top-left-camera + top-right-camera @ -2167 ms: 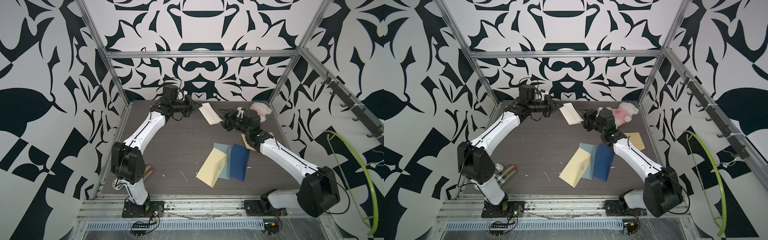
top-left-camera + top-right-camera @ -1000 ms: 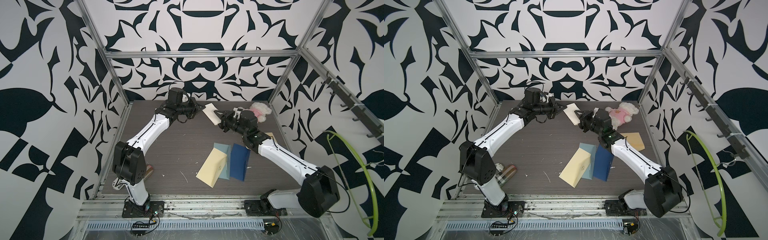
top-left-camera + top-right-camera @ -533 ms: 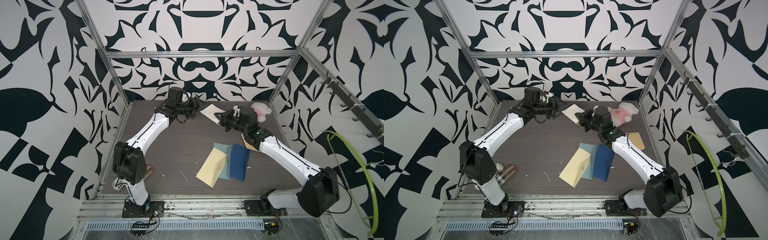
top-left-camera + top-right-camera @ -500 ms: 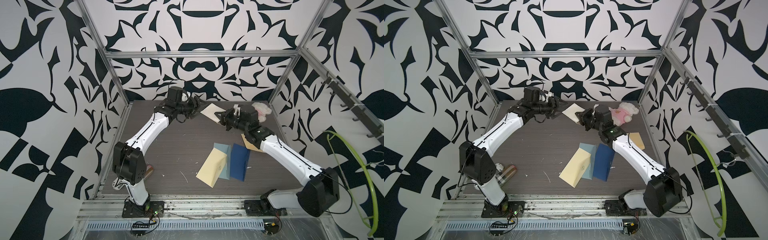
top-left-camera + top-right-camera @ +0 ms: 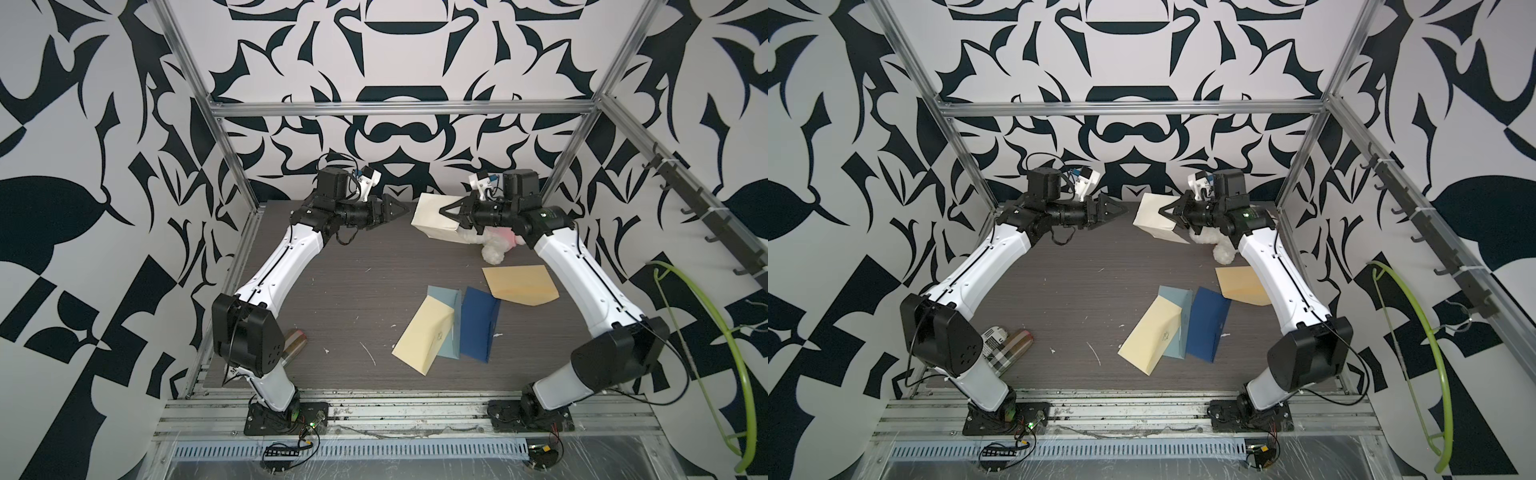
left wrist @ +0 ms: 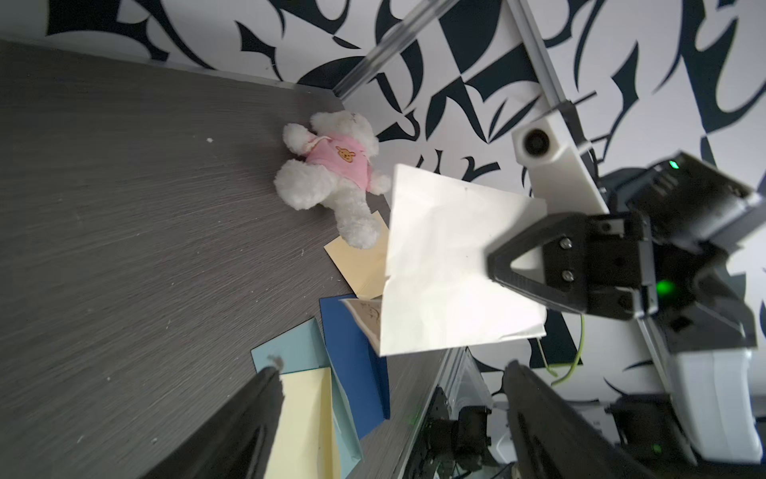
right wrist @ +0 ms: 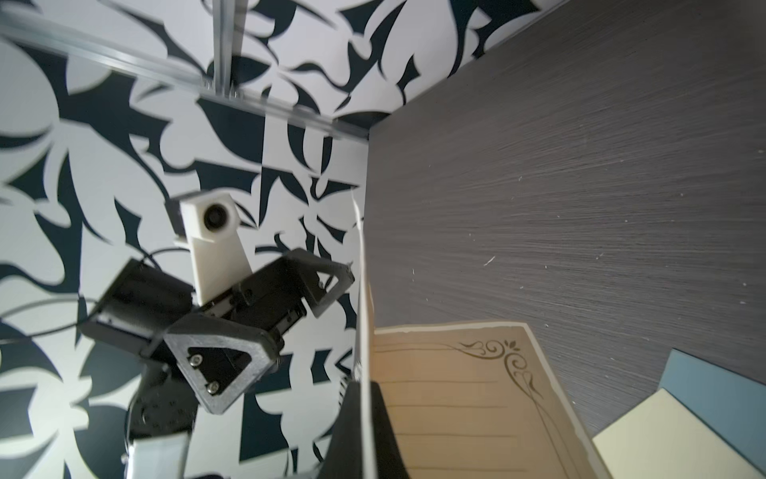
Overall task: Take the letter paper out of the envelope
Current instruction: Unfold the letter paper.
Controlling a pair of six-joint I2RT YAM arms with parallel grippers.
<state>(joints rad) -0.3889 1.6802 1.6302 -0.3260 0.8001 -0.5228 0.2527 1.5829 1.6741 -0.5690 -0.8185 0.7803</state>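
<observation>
The folded letter paper, its white back outward, hangs in the air over the back of the table, with my right gripper (image 5: 444, 210) (image 5: 1163, 212) shut on its edge. In the right wrist view one panel of the letter paper shows edge-on (image 7: 364, 315) between the gripper's (image 7: 361, 419) closed fingers. The other panel shows its tan, lined side with a scroll ornament. Seen from the left wrist, the white back faces the camera and a corner of the tan side (image 6: 368, 317) peeks out below it. My left gripper (image 5: 397, 208) (image 5: 1116, 212) (image 6: 393, 373) is open, a short gap left of the letter paper, holding nothing.
A white plush toy in a pink shirt (image 5: 496, 247) (image 6: 331, 178) lies under the right gripper. A tan envelope (image 5: 519, 284), a dark blue one (image 5: 480, 322) and a pale yellow one (image 5: 424, 332) over a light blue one lie centre-right. A can (image 5: 294, 343) lies front left.
My left gripper has opened and let go of the letter paper. The right gripper has shut on it and drawn it up and to the right, away from the left gripper.
</observation>
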